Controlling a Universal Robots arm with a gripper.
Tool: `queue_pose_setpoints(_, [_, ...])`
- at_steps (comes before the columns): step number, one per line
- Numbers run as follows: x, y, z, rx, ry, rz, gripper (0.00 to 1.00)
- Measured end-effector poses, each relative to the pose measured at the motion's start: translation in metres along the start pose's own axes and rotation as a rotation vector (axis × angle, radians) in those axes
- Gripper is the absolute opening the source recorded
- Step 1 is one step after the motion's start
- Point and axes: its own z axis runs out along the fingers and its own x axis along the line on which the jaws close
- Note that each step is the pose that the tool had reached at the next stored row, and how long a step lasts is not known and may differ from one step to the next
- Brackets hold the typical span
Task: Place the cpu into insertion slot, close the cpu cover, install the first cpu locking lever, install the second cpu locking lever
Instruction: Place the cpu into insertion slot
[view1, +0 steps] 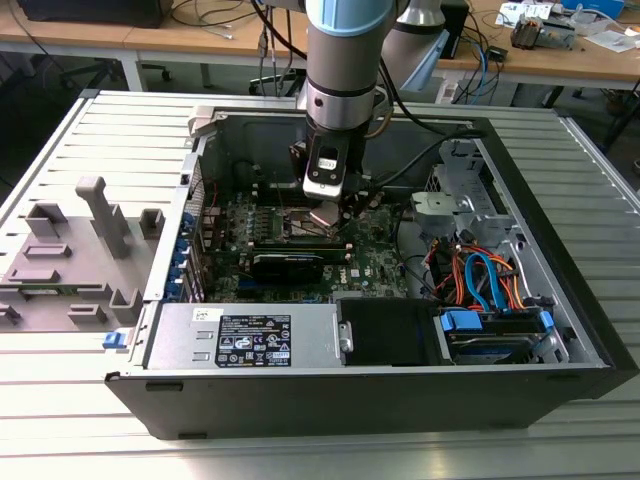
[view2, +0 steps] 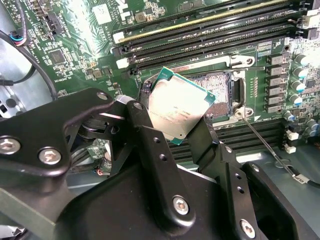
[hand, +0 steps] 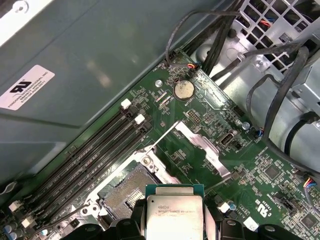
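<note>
Exterior view: arm (view1: 340, 50) reaching down into the open case (view1: 400, 400), with the gripper (view1: 328, 215) low over the board (view1: 375, 262) near its middle. Something pale held at its tip, too small to make out. Slot partly hidden beneath the gripper.

Second wrist view: gripper (view2: 175, 131) clamped on the cpu (view2: 175, 105), black fingers (view2: 145, 125) pressing two opposite edges, silvery top toward the camera. Held tilted and turned askew, not square with the rim of the slot (view2: 220, 92). Slot open and its contact field bare, lying just beyond the cpu, on the side of the memory slots (view2: 210, 35). Far corner of the cpu overlapping the slot's near edge in this picture; touching or apart, cannot tell. Thin lever (view2: 260, 136) swung free beside the slot.

First wrist view: cpu (hand: 174, 215) between the fingers (hand: 136, 225), cut off by the frame edge. Slot (hand: 125, 192) close beside it, one corner covered by the cpu. Cover (hand: 202, 147) swung up off the slot, standing clear on its far side. By judgement not yet seated: offset sideways from the slot and out of line with it. Height above the contacts not readable.
</note>
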Motion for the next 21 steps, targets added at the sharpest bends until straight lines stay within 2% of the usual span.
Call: queue_pose_setpoints(21, [0.0000,0.0000,0.0000,-0.0002,-0.0013,0.022,0.55])
